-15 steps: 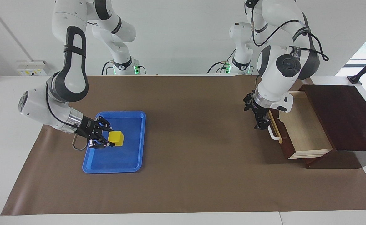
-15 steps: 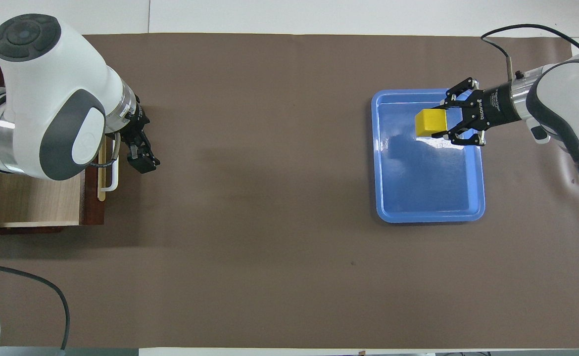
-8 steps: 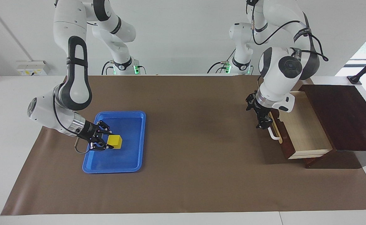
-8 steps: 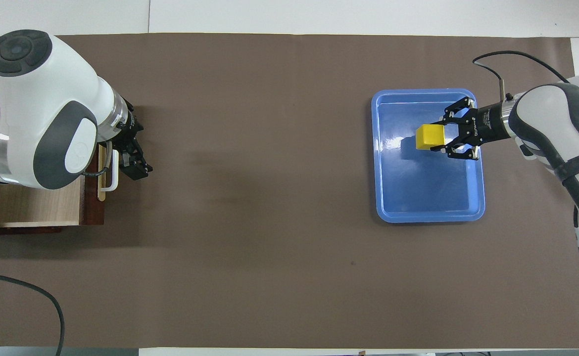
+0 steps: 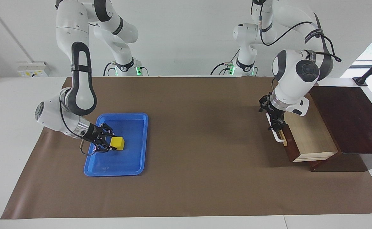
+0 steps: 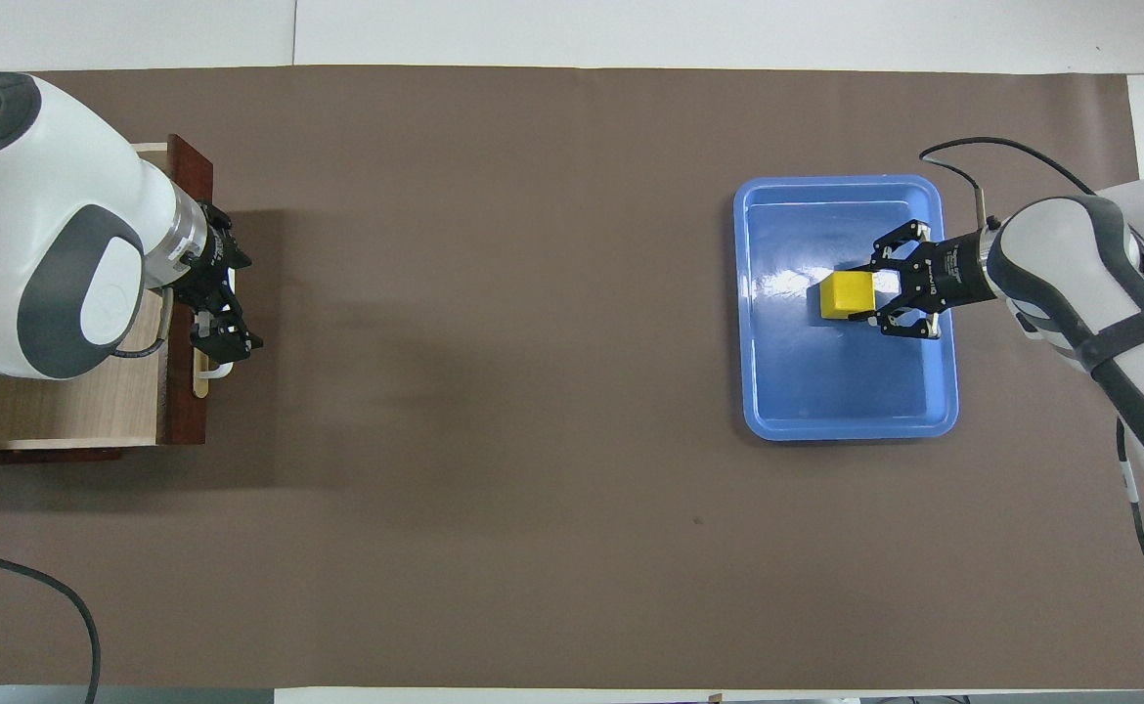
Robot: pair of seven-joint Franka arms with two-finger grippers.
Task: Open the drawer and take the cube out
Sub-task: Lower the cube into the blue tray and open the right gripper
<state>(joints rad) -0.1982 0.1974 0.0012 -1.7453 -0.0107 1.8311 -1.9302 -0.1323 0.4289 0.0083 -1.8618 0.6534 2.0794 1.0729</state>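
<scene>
The drawer (image 5: 310,136) stands pulled out of its dark box (image 5: 348,117) at the left arm's end of the table; the pale interior that shows is empty. It also shows in the overhead view (image 6: 73,401). My left gripper (image 5: 276,124) is at the drawer's front, right by the white handle (image 5: 280,138), and over the handle in the overhead view (image 6: 223,337). The yellow cube (image 5: 117,143) sits low in the blue tray (image 5: 122,160). My right gripper (image 5: 106,143) is shut on the cube (image 6: 846,294), reaching in from the tray's edge (image 6: 887,293).
The blue tray (image 6: 846,391) lies toward the right arm's end of the table and holds only the cube. A brown mat (image 6: 494,391) covers the table between the tray and the drawer.
My right gripper has carried the cube down and a little nearer to the robots, low into the tray. My left gripper has moved in to the drawer's handle. The drawer has stayed open.
</scene>
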